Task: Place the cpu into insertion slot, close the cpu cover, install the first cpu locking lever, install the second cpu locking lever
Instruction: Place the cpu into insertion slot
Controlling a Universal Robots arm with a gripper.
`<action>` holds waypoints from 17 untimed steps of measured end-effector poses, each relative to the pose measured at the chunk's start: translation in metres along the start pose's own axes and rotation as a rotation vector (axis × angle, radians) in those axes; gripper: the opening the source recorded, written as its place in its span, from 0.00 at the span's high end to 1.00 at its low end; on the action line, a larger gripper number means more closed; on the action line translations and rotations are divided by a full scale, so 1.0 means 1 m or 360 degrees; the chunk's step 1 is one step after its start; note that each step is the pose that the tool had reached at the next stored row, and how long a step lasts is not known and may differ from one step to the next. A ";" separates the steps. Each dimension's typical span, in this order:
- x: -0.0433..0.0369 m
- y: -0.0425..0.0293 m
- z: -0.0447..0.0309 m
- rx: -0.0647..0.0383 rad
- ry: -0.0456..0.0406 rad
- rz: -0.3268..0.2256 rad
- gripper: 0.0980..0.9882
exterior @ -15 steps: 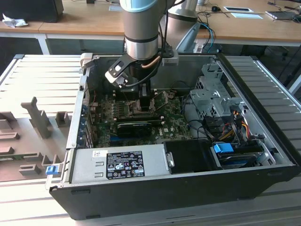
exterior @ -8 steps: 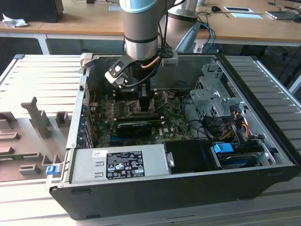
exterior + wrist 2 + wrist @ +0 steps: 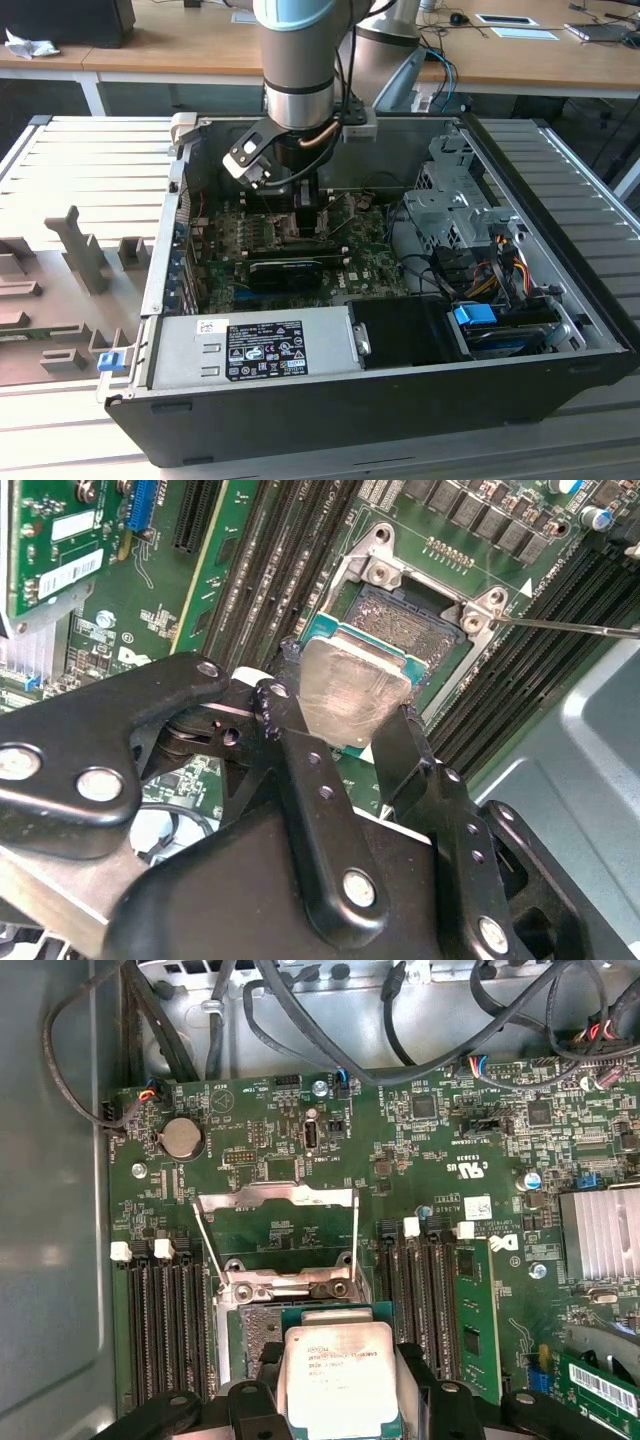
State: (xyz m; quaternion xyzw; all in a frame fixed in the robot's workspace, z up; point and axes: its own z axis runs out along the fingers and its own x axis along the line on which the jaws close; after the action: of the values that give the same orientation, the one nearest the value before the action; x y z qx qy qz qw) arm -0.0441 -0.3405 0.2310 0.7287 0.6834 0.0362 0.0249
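Observation:
My gripper is shut on the cpu, a flat square chip with a pale metal top, gripped by two opposite edges between black fingers. The chip hangs just over the insertion slot, whose dark pin field shows beyond it. In the first wrist view the cpu covers most of the slot. The cpu cover stands swung open behind the slot. Two thin locking levers rise beside it. In the exterior view the gripper reaches down into the open computer case.
Black memory slots flank the socket on both sides. A long black expansion card, a power supply, a drive cage and loose cables crowd the case. A finned heatsink sits near the board's edge.

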 end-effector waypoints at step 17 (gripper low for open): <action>0.0098 -0.0034 0.0090 0.0000 0.0002 -0.0014 0.52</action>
State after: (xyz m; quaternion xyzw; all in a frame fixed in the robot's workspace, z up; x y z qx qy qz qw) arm -0.0461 -0.3304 0.2219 0.7257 0.6866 0.0365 0.0246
